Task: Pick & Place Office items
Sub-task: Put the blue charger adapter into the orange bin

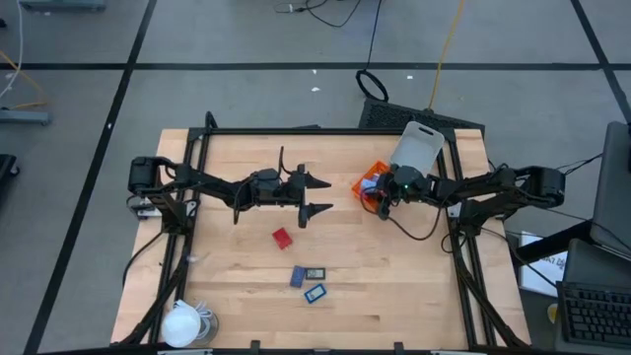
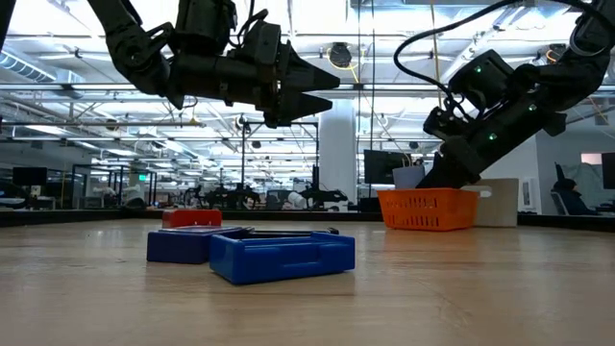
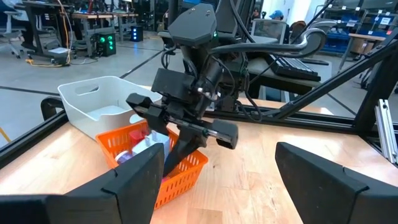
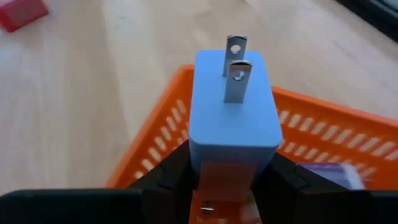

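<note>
Holding a pale blue plug adapter (image 4: 233, 118) pinched between its fingers, prongs pointing away, the right gripper (image 1: 383, 194) hangs over the orange basket (image 1: 367, 184). The release looks best made only once the adapter sits well inside the basket's rim, low enough that it drops among the pieces already there instead of bouncing off the edge. The left gripper (image 1: 317, 195) waits just beside the basket toward the table's middle, fingers spread and empty. Farther from the basket, a red block (image 1: 282, 238) and two blue flat pieces (image 1: 307, 282) lie on the table (image 1: 414, 286).
</note>
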Available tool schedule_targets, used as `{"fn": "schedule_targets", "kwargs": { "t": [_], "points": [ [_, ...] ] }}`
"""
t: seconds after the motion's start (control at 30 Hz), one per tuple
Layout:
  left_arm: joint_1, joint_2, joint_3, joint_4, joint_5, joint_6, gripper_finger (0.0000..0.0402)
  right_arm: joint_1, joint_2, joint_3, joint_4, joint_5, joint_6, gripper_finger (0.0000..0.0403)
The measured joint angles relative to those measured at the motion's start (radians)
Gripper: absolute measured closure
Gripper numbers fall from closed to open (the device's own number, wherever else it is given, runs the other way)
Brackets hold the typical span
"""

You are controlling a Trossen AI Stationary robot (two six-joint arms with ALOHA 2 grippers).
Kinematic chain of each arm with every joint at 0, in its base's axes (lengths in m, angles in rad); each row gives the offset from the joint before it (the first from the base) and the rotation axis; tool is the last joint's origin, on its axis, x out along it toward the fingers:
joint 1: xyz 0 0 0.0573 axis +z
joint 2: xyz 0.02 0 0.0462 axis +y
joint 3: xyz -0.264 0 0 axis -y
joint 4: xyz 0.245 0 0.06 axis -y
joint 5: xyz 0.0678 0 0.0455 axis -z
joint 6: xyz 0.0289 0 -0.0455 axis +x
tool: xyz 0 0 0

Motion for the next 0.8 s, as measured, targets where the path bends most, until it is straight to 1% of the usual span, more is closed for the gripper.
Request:
{"fn": "schedule_targets", "kwargs": {
  "t": [0.1, 0.17, 0.37, 0.43, 0.6, 0.7, 0.8],
  "points": [
    [0.000, 0.000, 0.000, 0.000, 0.000, -0.002, 0.0084, 0.000, 0.000, 0.000, -0.002, 0.086, -0.020, 0.0283],
    [0.000, 0.000, 0.000, 0.000, 0.000, -0.002, 0.0080, 0.000, 0.000, 0.000, -0.007, 0.123, -0.022, 0.0284],
    [0.000, 0.000, 0.000, -0.001, 0.000, -0.003, 0.0077, 0.000, 0.000, 0.000, -0.018, 0.122, -0.026, 0.0283],
    [0.000, 0.000, 0.000, -0.001, 0.000, -0.003, 0.0080, 0.000, -0.001, 0.000, -0.021, 0.100, -0.023, 0.0283],
    [0.000, 0.000, 0.000, -0.005, 0.000, -0.003, 0.0089, -0.001, -0.001, 0.000, -0.022, -0.013, -0.020, 0.0283],
    [0.000, 0.000, 0.000, -0.006, 0.000, -0.004, 0.0092, -0.001, 0.000, 0.000, -0.023, -0.037, -0.002, 0.0283],
    [0.000, 0.000, 0.000, -0.006, 0.000, -0.004, 0.0093, -0.001, 0.000, 0.000, -0.021, -0.038, 0.000, 0.0283]
  ]
}}
